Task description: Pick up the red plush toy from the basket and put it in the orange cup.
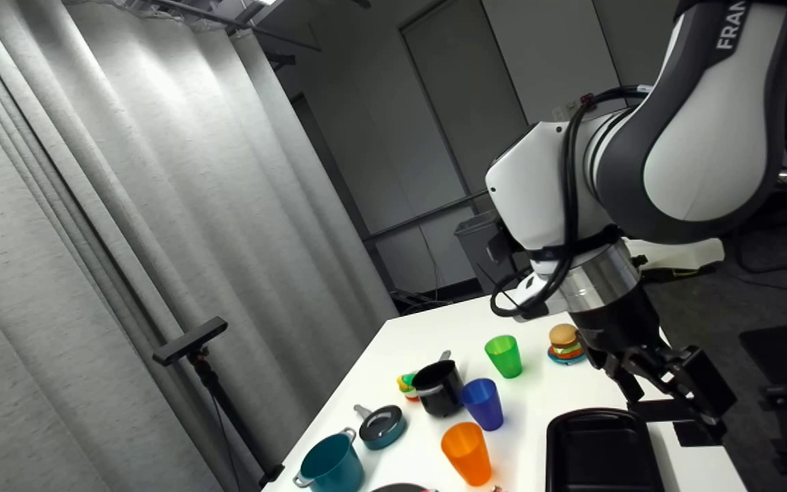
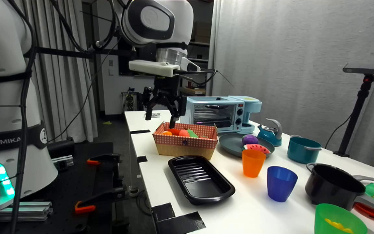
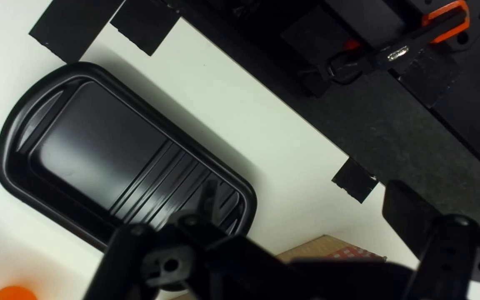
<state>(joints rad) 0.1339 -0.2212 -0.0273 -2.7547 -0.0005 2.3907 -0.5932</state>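
Observation:
The basket (image 2: pixel 187 150), tan with a red checkered lining, stands on the white table and holds several small toys. Its corner shows in the wrist view (image 3: pixel 306 250); the rest is hidden by the gripper. A small red lump (image 2: pixel 174 131), likely the red plush toy, lies at its left inside, partly hidden by the rim; a salmon-red piece (image 2: pixel 183 133) lies beside it. The orange cup (image 2: pixel 253 164) stands upright right of the basket, also in an exterior view (image 1: pixel 466 454). My gripper (image 2: pixel 160 118) is open and empty, pointing down above the table just in front of the basket's left front corner.
A black tray (image 2: pixel 218 183) lies in front of the basket. A blue cup (image 2: pixel 281 184) and green cup (image 1: pixel 503 356) stand nearby. A grey plate (image 2: pixel 229 143) with toys, a light-blue toy oven (image 2: pixel 188 109), and a black pot (image 2: pixel 323 187) share the table.

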